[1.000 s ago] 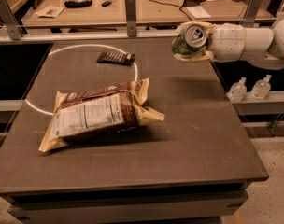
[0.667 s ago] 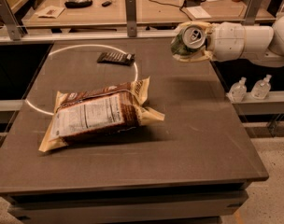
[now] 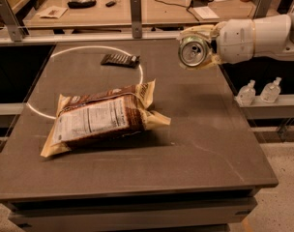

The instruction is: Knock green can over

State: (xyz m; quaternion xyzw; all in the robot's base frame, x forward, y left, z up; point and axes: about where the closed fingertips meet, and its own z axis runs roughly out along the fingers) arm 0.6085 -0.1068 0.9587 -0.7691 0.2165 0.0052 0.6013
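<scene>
The green can [image 3: 192, 51] is held off the table near its far right edge, tipped on its side with the silver top and pull tab facing the camera. My gripper [image 3: 201, 46] comes in from the right on a white arm [image 3: 256, 35] and is shut around the can's body, its pale fingers [image 3: 211, 58] wrapping it above and below. The can touches nothing else and hangs a little above the dark grey table [image 3: 195, 129].
A large brown and cream snack bag [image 3: 103, 122] lies flat mid-left on the table. A small dark wrapper [image 3: 119, 59] lies at the back by a white circle line [image 3: 89, 50]. Two small clear bottles [image 3: 258, 91] stand on a shelf to the right. A cluttered wooden table [image 3: 152, 6] stands behind.
The gripper with the can has shifted slightly down and to the left; the bag and wrapper have not moved.
</scene>
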